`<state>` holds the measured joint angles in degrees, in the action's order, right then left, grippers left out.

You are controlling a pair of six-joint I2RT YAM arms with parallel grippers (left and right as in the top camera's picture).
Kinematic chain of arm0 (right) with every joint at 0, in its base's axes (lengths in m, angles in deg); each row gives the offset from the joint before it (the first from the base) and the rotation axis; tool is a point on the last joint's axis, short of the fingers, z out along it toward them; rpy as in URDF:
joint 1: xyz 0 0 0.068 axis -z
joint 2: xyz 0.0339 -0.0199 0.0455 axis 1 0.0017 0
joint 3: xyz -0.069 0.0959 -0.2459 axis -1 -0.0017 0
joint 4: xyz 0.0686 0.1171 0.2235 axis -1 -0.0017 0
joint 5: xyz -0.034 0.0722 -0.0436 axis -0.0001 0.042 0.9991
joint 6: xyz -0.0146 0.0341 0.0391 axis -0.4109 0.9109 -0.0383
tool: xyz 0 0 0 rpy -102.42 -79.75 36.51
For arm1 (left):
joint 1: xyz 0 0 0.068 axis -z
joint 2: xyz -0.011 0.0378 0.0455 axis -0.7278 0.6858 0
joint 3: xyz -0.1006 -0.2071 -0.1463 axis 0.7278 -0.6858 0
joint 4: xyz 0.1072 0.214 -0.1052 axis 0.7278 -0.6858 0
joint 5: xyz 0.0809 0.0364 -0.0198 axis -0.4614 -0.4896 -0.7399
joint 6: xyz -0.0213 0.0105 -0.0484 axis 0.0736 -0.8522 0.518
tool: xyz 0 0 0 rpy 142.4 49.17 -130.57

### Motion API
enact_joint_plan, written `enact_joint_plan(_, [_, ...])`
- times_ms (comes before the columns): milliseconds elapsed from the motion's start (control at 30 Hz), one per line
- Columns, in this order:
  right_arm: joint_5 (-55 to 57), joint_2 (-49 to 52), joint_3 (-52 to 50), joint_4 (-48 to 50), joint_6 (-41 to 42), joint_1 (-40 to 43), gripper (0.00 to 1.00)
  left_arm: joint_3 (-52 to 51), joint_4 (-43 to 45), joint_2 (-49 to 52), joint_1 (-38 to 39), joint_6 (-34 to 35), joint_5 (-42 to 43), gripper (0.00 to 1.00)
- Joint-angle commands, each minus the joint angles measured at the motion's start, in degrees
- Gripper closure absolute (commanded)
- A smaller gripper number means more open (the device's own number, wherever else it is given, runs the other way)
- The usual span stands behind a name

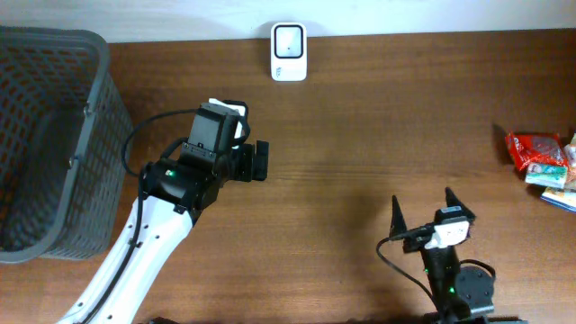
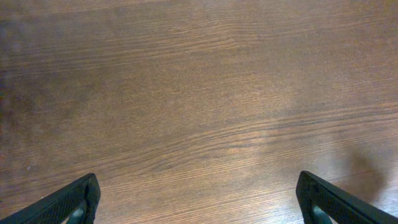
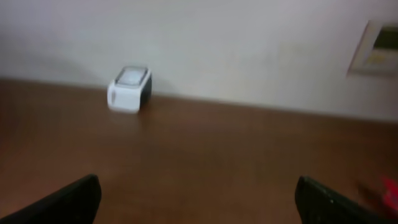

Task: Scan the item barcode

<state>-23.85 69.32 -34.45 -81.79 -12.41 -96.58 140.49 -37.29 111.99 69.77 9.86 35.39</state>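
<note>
Right arm (image 1: 445, 261) sits nearest, at the table's (image 1: 360, 117) near edge, right of centre. Right jaws spread fully wide, nothing between them, pointing toward the far side. The right wrist view shows both tips low in frame with bare wood ahead.

Left arm (image 1: 171, 207) reaches in from the near left, wrist over the table's left-centre. Left jaws also fully wide and holding nothing. The left wrist view shows only wood grain below them.

Snack packets (image 1: 537, 153), the items to scan, lie at the right edge of the table, well apart from both arms. One is red; the others are partly cut off by the frame.

Dark mesh basket (image 1: 94, 117) stands at the left edge, beside the left arm.

White scanner (image 1: 289, 51) stands at the far edge near the middle, against the wall (image 3: 249, 37), blurred in the right wrist view.
</note>
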Motion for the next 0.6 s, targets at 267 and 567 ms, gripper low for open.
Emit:
enact_joint_plan(267, [-0.5,-0.5,-0.4,-1.5,4.5,0.3,0.01,0.2,-0.1,-0.2,0.0,0.1,0.4,0.01])
enact_joint_plan(567, [-0.5,-0.5,-0.4,-1.4,4.5,0.3,0.02,0.2,-0.1,-0.2,0.0,0.1,0.4,0.01])
